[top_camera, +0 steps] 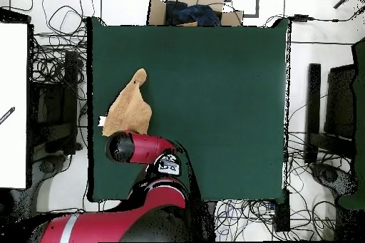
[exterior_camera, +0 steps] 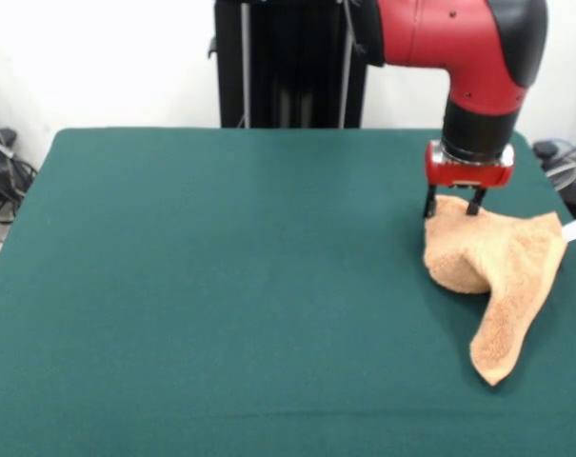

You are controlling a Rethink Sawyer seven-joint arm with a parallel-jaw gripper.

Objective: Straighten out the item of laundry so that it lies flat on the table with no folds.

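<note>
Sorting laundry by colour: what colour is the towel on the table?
Orange-tan, plain; the towel shows best in the front view, with a small white tag.

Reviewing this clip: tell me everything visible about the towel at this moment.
The towel is a small orange-tan piece of terry-looking cloth, crumpled and folded over itself, not flat. A bunched hump sits under the gripper, whose two dark fingers straddle its top edge; whether they pinch it is unclear. A narrower tail trails toward the camera in the front view. A small white tag sticks out at one corner. It lies near a side edge of the green table.
</note>
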